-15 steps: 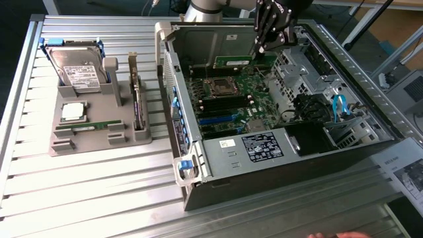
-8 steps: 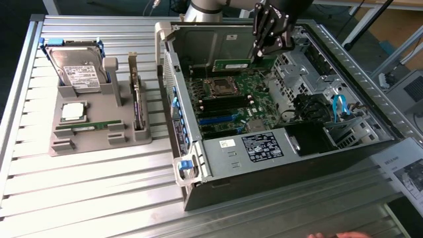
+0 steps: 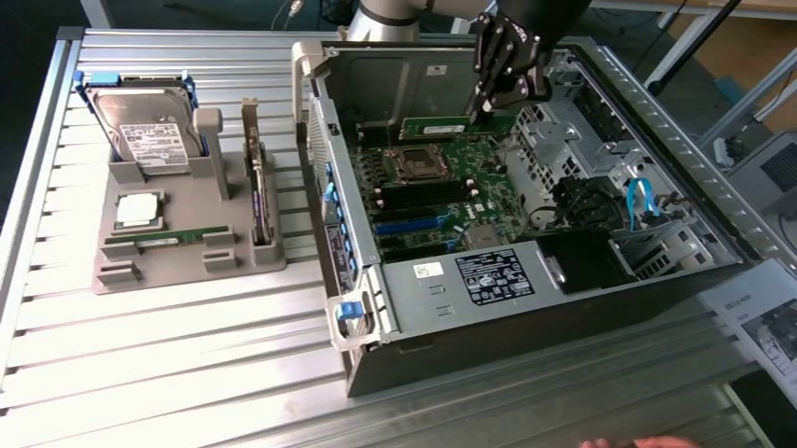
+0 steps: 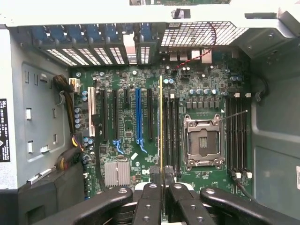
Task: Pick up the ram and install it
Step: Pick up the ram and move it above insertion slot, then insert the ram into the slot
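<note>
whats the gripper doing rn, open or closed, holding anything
Gripper: closed, holding the ram above the motherboard.

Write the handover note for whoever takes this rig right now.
Pincer: shut on the ram, gripping it partway along its length.
Position: ram is above the motherboard in the open computer case, not touching it. In the wrist view it runs parallel to the memory slots beside the empty processor socket.
Done: ram picked up.
Left: ram not seated in any slot.
</note>
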{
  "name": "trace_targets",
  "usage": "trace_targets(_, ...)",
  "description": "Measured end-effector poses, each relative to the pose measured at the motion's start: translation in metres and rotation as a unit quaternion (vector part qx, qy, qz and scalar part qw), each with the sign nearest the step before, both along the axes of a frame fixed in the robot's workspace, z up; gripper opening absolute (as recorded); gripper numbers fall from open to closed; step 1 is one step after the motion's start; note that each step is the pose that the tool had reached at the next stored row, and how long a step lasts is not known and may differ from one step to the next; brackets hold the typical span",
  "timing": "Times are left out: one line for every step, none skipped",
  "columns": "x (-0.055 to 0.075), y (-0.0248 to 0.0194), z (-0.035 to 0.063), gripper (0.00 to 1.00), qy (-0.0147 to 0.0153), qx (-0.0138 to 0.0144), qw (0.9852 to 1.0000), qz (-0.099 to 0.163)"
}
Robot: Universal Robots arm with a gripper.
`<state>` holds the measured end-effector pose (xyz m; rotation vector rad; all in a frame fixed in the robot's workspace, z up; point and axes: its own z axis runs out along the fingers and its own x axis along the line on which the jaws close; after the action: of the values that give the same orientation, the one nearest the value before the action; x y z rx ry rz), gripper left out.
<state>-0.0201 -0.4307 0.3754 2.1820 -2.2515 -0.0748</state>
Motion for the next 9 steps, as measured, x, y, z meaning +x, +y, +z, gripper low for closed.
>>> trace_targets(0.0,0.0,-0.0001,0.12,0.0,0.0001,1.0,0.0)
trace_targets(0.0,0.0,-0.0001,0.12,0.0,0.0001,1.0,0.0)
trace_targets(0.0,0.0,-0.0001,0.12,0.0,0.0001,1.0,0.0)
trace_targets(0.0,0.0,-0.0001,0.12,0.0,0.0001,1.0,0.0)
trace_targets(0.0,0.0,-0.0001,0.12,0.0,0.0001,1.0,0.0)
trace_targets(0.0,0.0,-0.0001,0.12,0.0,0.0001,1.0,0.0)
trace_targets(0.0,0.0,-0.0001,0.12,0.0,0.0001,1.0,0.0)
trace_targets(0.0,0.0,-0.0001,0.12,0.0,0.0001,1.0,0.0)
trace_targets(0.0,0.0,-0.0001,0.12,0.0,0.0001,1.0,0.0)
